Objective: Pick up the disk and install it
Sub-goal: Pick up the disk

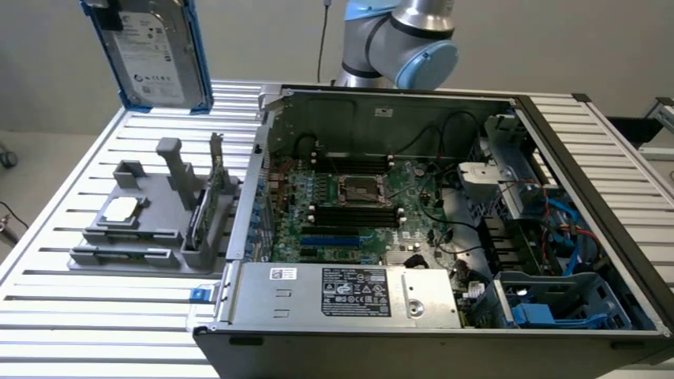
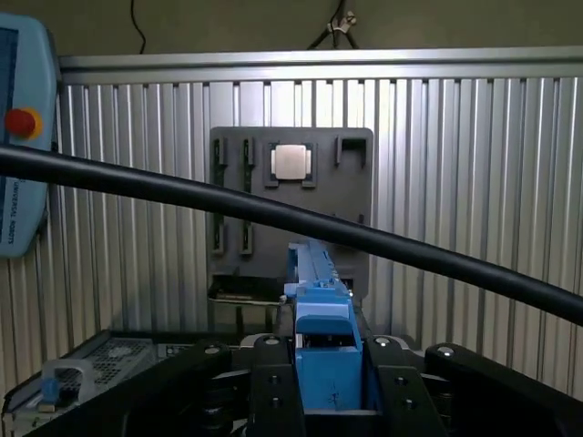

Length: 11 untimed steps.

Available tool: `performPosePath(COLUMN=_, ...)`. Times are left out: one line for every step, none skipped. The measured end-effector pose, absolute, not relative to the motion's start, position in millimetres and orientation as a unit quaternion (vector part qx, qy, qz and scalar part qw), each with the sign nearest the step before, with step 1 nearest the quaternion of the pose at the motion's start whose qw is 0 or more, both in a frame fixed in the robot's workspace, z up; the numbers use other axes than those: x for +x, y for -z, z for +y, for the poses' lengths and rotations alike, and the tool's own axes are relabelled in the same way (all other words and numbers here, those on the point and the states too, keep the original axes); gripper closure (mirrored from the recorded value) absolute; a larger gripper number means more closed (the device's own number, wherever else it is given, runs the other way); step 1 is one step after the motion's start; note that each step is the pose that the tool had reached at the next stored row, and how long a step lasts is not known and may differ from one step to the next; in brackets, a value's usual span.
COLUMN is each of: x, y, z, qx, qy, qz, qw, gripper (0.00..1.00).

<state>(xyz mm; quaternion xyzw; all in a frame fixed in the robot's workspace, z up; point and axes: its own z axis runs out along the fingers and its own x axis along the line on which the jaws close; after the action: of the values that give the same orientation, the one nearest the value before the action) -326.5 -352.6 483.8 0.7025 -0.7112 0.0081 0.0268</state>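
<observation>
The light blue pendant [image 2: 25, 164] has small words running up its side that look like "UNIVERSAL ROBOTS". The white label [image 1: 158, 43] on the disk [image 1: 147, 79] has print too small to read. So does the black label [image 1: 356, 290] on the grey box [image 1: 427, 304] in the computer case [image 1: 368, 110].

The arm [image 1: 368, 39] is built of silver-grey tubes, closed by light-blue joint caps [image 1: 427, 63]. The tool [image 2: 330, 391] is black, studded with round silver screws [image 2: 265, 341]; a thick black cable [image 2: 273, 211] is seen before it.
</observation>
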Motion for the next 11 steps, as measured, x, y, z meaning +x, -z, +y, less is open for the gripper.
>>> performPosePath(x=-322.1, y=-485.1, z=-354.5, qx=0.703, qy=-0.008, qz=-0.711, qw=0.027, gripper=0.68)
performPosePath(x=-317.7, y=-486.4, z=-356.4, qx=0.703, qy=-0.008, qz=-0.711, qw=0.027, gripper=0.68)
performPosePath(x=-313.2, y=-487.6, z=-358.3, qx=0.702, qy=-0.008, qz=-0.711, qw=0.027, gripper=0.68)
performPosePath(x=-308.7, y=-488.9, z=-360.2, qx=0.702, qy=-0.008, qz=-0.711, qw=0.027, gripper=0.68)
performPosePath(x=-304.2, y=-490.1, z=-362.1, qx=0.703, qy=-0.008, qz=-0.711, qw=0.027, gripper=0.68)
performPosePath(x=-299.7, y=-491.4, z=-364.0, qx=0.703, qy=-0.008, qz=-0.711, qw=0.027, gripper=0.68)
performPosePath(x=-295.1, y=-492.6, z=-365.9, qx=0.702, qy=-0.008, qz=-0.711, qw=0.027, gripper=0.68)
performPosePath(x=-290.5, y=-493.8, z=-367.8, qx=0.703, qy=-0.008, qz=-0.711, qw=0.027, gripper=0.68)
performPosePath(x=-286.0, y=-494.9, z=-369.6, qx=0.703, qy=-0.008, qz=-0.711, qw=0.027, gripper=0.68)
performPosePath(x=-281.2, y=-496.1, z=-371.6, qx=0.702, qy=-0.008, qz=-0.711, qw=0.027, gripper=0.68)
performPosePath(x=-276.9, y=-497.1, z=-373.3, qx=0.702, qy=-0.008, qz=-0.711, qw=0.027, gripper=0.68)
